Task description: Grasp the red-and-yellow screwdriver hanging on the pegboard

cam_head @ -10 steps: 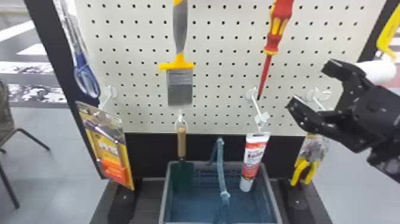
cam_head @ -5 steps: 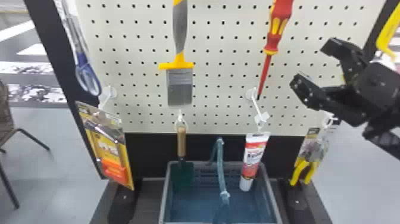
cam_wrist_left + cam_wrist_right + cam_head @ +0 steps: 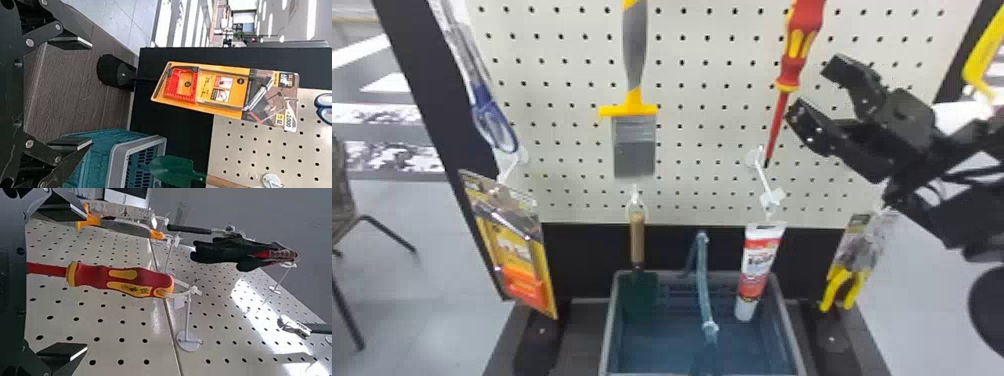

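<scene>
- on the pegboard (image 3: 567,130), at the right of the head view, the red-and-yellow screwdriver (image 3: 797,47) is hung handle up, its tip slanted down and a little to the left.
- just to the right of its shaft and lower handle, the right gripper (image 3: 814,87) is held wide open, fingers spread, with nothing gripped.
- in the right wrist view, the handle and part of the red shaft are framed between the spread fingers; by a white loop (image 3: 183,293) the handle's end is tied to a white hook (image 3: 188,317).
- dark gloves (image 3: 219,252) are hung farther off.
- well apart, the left gripper (image 3: 91,94) is also left open and empty.
- across the pale, perforated board, scissors (image 3: 489,117) and a paintbrush (image 3: 634,145) are hung; lower down are a packaged tool (image 3: 514,255), a trowel (image 3: 637,237), a tube (image 3: 757,270) and yellow-handled pliers (image 3: 832,292).
- beneath the board, a basket (image 3: 789,330) is set on a dark base (image 3: 547,350).
- around the stand, grey floor (image 3: 432,280) is seen, with a chair (image 3: 341,195) placed at the left.
</scene>
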You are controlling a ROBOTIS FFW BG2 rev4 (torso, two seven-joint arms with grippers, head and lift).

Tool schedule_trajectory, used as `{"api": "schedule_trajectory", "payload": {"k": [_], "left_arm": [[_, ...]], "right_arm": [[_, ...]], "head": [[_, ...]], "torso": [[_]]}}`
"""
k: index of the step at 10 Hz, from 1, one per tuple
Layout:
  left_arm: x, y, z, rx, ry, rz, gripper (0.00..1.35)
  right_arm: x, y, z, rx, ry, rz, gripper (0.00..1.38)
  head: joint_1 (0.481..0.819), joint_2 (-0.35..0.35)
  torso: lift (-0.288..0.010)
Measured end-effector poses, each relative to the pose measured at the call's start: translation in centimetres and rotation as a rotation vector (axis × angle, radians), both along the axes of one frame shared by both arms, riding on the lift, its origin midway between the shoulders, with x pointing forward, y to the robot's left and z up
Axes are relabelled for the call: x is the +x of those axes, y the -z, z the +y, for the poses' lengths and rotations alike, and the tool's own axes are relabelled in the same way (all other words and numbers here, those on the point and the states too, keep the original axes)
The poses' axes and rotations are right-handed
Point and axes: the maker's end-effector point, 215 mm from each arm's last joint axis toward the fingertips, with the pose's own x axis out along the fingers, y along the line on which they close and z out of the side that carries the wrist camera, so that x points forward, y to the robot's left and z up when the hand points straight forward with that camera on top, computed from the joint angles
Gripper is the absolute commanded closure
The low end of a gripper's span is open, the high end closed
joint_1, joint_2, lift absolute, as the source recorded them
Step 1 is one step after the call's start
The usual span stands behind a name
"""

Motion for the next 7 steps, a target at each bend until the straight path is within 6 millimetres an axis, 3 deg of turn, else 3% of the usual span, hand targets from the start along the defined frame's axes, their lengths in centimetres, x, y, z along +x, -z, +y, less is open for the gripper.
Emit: {"api": "schedule_trajectory", "payload": {"k": [3, 6, 7], "left_arm": [[0.1, 0.2, -0.2, -0.001, 0.004, 0.002, 0.42], [0.1, 0.4, -0.2, -0.001, 0.006, 0.007, 0.42], [0.1, 0.3, -0.3, 0.0, 0.006, 0.006, 0.42]], "right_arm": [[-0.2, -1.7, 1.5, 0.013, -0.048, -0.029, 0.12], [-0.2, -1.9, 1.7, 0.018, -0.051, -0.032, 0.14], [-0.1, -1.9, 1.7, 0.025, -0.049, -0.028, 0.3]], "head": [[0.549, 0.0], [0.549, 0.0], [0.549, 0.0]], "torso": [[-0.1], [-0.1], [-0.1]]}}
